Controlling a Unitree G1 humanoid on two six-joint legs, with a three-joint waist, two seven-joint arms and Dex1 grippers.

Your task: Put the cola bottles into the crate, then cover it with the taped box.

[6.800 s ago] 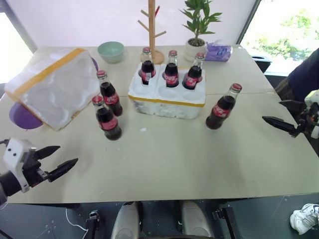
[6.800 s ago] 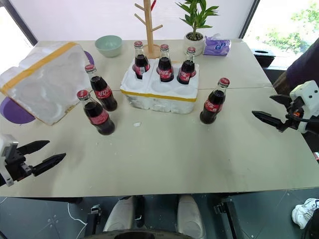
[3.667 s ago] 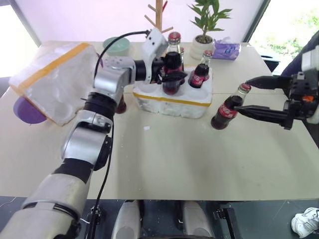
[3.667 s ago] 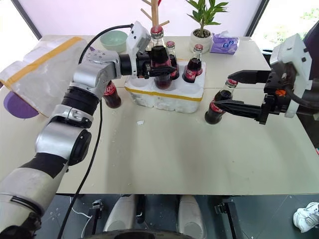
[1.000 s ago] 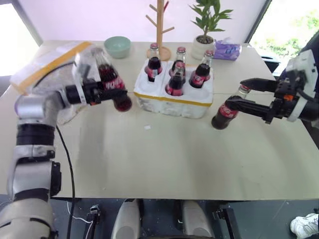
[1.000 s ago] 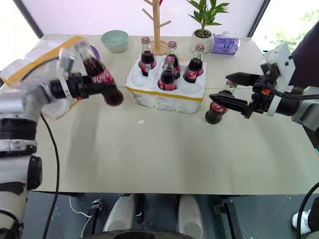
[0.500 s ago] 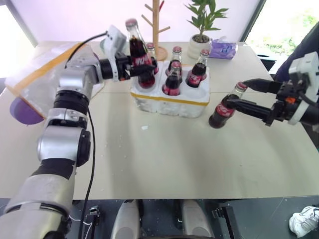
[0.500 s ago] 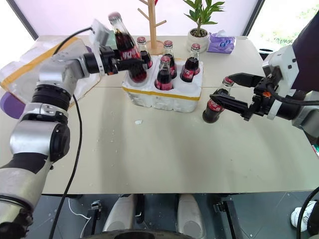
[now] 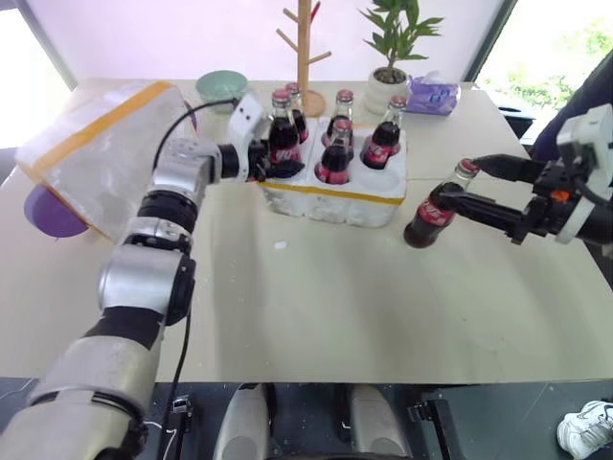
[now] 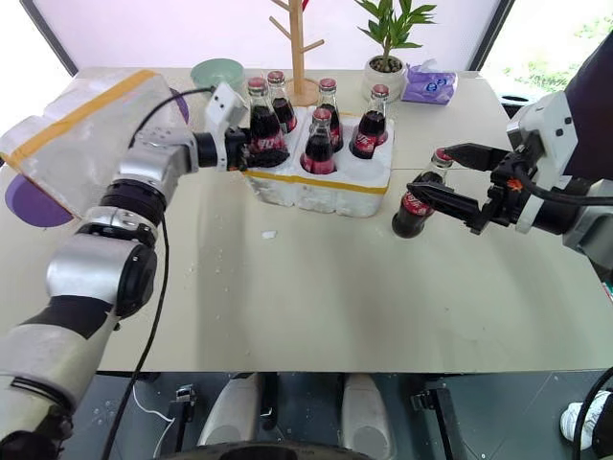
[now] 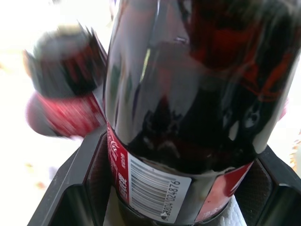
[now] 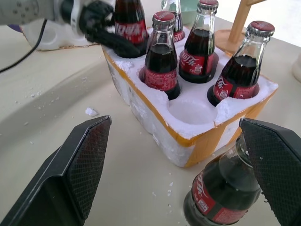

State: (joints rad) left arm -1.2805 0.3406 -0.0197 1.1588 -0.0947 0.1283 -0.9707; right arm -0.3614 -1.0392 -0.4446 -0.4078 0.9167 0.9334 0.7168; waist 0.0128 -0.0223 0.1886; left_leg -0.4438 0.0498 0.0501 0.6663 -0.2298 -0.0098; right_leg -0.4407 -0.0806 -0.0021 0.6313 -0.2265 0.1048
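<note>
Looks like an office or lab test room: big plain beige table [image 9: 316, 307], bright windows behind, potted green plant [image 9: 395, 43], bare wooden peg stand [image 9: 306, 48], purple tissue pack [image 9: 433, 95]

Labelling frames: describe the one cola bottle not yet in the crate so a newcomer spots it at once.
Start at the crate, mid-table, with bottles standing in its wells. Just off its right end, one bottle stands on the bare table, between the open fingers of the right gripper. It alone is outside the foam.

beige table [image 9: 335, 316], bright windows [image 9: 546, 57] behind, dark floor [image 9: 498, 422].
</note>
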